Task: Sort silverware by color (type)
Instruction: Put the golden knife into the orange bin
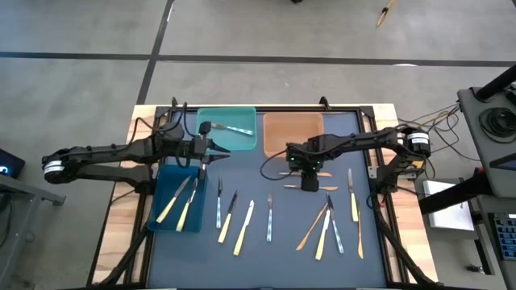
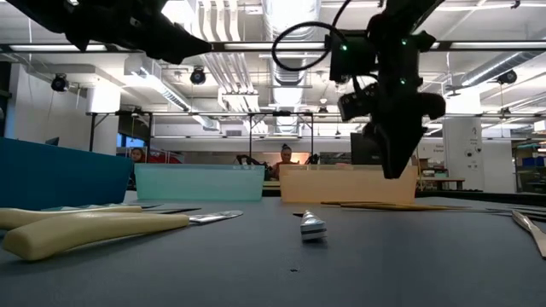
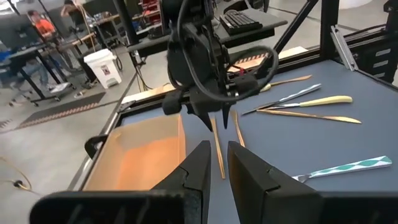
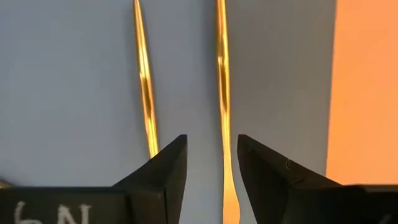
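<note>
My right gripper (image 1: 309,184) points down, open, above two orange-tan pieces of silverware (image 1: 300,172) on the dark mat, just in front of the orange bin (image 1: 294,133). In the right wrist view one orange-tan piece (image 4: 222,93) runs between the fingers and the other (image 4: 144,74) lies beside them. The low view shows this gripper (image 2: 394,169) clear of the mat. My left gripper (image 1: 216,151) hovers between the teal bin (image 1: 227,121) and the blue bin (image 1: 177,205). Its fingers (image 3: 217,168) stand narrowly apart with nothing between them.
A silvery piece (image 1: 230,129) lies in the teal bin, and two pale yellow pieces (image 1: 179,203) lie in the blue bin. Several yellow, silvery and orange-tan pieces (image 1: 244,228) (image 1: 324,234) lie spread over the mat's near half. A silvery piece (image 2: 312,226) lies close to the low camera.
</note>
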### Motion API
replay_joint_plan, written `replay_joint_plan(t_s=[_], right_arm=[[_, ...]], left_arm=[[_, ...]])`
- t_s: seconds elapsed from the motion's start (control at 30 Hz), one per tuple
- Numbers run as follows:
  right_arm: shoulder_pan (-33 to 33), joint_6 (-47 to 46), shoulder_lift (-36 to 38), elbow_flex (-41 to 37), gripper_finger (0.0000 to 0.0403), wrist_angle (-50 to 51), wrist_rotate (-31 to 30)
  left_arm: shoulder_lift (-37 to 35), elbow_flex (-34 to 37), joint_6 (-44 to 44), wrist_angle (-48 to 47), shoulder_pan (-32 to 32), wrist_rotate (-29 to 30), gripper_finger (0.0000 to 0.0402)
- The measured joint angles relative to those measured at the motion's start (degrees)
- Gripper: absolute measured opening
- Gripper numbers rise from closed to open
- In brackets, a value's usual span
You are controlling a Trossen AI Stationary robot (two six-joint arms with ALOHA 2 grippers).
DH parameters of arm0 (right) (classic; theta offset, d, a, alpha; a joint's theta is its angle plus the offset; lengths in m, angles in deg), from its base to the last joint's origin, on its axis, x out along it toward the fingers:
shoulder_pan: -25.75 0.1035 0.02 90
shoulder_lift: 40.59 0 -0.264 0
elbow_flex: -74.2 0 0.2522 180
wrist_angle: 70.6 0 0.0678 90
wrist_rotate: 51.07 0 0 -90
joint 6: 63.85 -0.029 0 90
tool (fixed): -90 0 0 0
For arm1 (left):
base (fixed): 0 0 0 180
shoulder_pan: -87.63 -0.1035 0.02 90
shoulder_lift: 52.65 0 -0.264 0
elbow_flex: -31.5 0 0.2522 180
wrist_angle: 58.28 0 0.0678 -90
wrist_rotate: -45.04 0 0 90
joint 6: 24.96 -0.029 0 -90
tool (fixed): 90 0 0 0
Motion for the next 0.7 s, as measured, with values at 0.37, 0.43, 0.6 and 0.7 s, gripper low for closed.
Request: replay_joint_plan(t_s=[0.37,0.43,0.6,0.7], right_arm=[[-0.02,-0.02,0.00,-6.83,0.0114,-11.28,-3.01],[-0.02,-0.03,0.00,-7.91,0.0111,-13.81,-3.00],[-0.02,-0.54,0.00,-9.68,0.0103,-17.22,-2.99],[-0.02,-0.94,0.00,-10.60,0.0097,-18.29,-3.02]], left_arm=[[0.00,-0.02,-0.51,1.43,-1.17,4.47,0.0037],[0.00,-0.02,-0.51,1.45,-1.35,4.48,0.0037],[0.00,-0.02,-0.48,1.45,-1.36,4.48,0.0037],[0.00,-0.02,-0.47,1.46,-1.36,4.48,0.0037]])
